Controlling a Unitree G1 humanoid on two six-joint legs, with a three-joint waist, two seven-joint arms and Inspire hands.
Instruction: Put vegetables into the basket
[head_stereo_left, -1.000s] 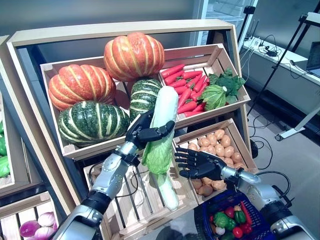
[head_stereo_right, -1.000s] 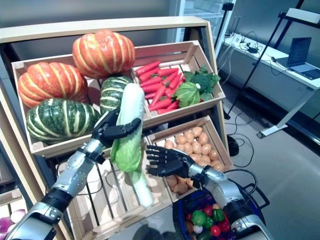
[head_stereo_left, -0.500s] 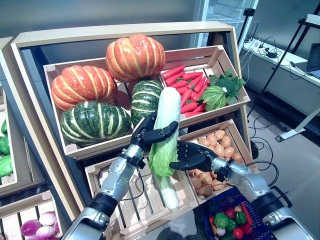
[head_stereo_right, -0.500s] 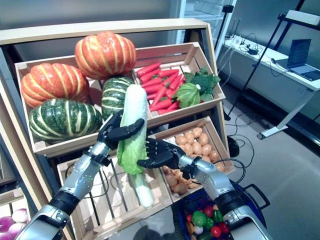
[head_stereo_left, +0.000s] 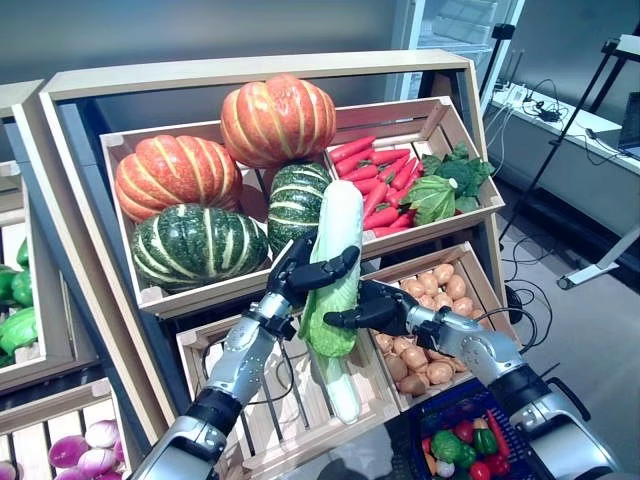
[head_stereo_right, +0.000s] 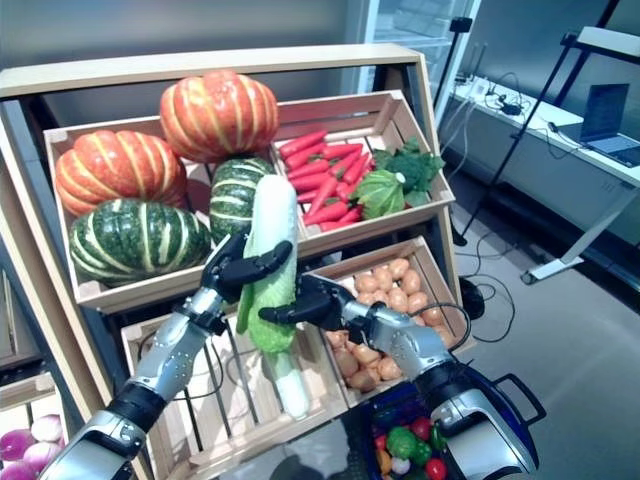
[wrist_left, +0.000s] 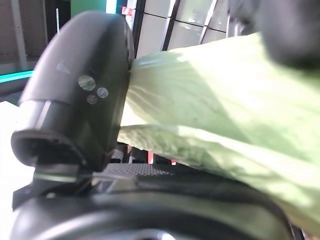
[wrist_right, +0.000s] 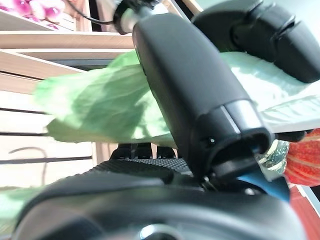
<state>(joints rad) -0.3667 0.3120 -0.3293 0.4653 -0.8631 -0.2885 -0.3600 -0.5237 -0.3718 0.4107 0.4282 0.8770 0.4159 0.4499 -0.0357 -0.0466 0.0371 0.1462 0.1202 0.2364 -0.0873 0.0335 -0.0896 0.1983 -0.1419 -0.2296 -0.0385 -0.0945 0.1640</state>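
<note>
Left eye view: pale, leafy green cabbage (head_stereo_left: 335, 262)

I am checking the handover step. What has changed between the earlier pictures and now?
The right hand moved from open below the shelf up to the Chinese cabbage and has its fingers still open at the leafy middle. The left hand kept its grip, cabbage upright. The basket and pumpkins stayed put.
</note>
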